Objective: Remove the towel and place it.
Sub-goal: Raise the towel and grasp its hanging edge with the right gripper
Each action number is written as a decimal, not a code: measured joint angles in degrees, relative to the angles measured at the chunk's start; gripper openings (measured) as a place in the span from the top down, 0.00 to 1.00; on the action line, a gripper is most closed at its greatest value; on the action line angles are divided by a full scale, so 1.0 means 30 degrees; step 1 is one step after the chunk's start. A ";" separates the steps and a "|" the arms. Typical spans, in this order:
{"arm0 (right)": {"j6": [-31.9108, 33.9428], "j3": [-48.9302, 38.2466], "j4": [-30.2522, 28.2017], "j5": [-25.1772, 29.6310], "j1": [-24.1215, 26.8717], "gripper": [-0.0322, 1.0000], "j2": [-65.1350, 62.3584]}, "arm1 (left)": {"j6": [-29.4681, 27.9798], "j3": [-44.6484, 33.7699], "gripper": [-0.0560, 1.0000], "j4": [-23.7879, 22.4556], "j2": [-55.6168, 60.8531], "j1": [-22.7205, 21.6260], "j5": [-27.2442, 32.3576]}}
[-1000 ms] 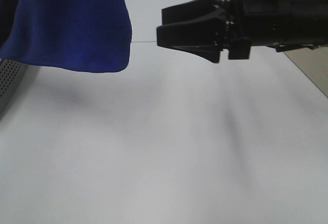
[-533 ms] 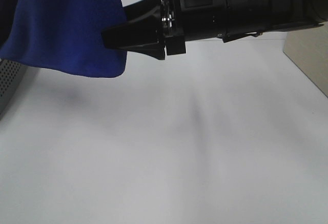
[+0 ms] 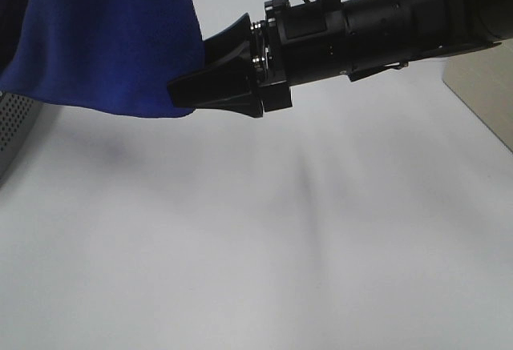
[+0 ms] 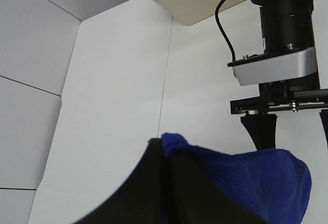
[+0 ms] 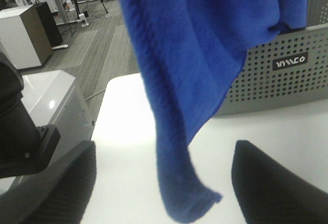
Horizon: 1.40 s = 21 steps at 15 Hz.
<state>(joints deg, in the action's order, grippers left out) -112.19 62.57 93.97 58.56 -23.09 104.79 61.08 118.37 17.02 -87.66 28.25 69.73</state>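
Note:
The deep blue towel (image 3: 104, 38) hangs above the white table at the upper left of the exterior view. My left gripper (image 4: 164, 183) is shut on the towel's (image 4: 251, 183) upper edge, with cloth bulging out beside the black fingers. My right gripper (image 3: 191, 66) reaches in from the right to the towel's right edge. In the right wrist view its two fingers (image 5: 51, 183) stand wide apart, open, and a hanging fold of the towel (image 5: 179, 131) drops between them without being pinched.
A grey perforated metal box (image 3: 12, 126) stands at the left behind the towel, its logo face (image 5: 277, 75) in the right wrist view. A pale wooden cabinet (image 3: 481, 102) sits at the right. The white table (image 3: 256, 246) spreads below.
My right arm has swung left from the middle until its open fingers reach the towel's right edge, then tilted slightly down. The towel and left gripper have hardly moved.

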 joint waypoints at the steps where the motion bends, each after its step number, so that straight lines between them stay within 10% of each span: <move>1: -0.0267 0.0000 0.0859 0.0019 0.0000 0.27 0.0095 | 0.0000 0.0000 0.95 0.0000 0.0000 0.0000 -0.0019; 6: -0.0745 0.0000 0.1776 0.0382 0.0000 0.34 0.0611 | 0.0000 0.0000 0.95 0.0057 0.0000 0.0000 -0.0057; 9: -0.0745 0.0000 0.1833 0.0516 0.0000 0.67 0.0611 | 0.0000 0.0000 0.95 0.0057 0.0000 0.0000 -0.0095; 10: -0.0726 0.0000 0.1853 0.0516 0.0000 0.94 0.0611 | 0.0000 0.0000 0.95 0.0057 0.0000 0.0000 -0.0095; 15: 0.0707 0.0000 0.1853 0.0802 0.0000 0.95 0.0611 | 0.0000 0.0000 0.95 0.0057 0.0000 0.0000 -0.0095; 21: 0.7582 0.0726 -0.0573 -0.2597 0.0000 0.95 -0.1280 | 0.0000 0.0000 0.95 0.0057 0.0000 0.0000 -0.0668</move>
<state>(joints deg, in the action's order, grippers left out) -89.44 64.74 92.25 50.76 -23.09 100.96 61.08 118.37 17.19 -87.66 28.25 67.72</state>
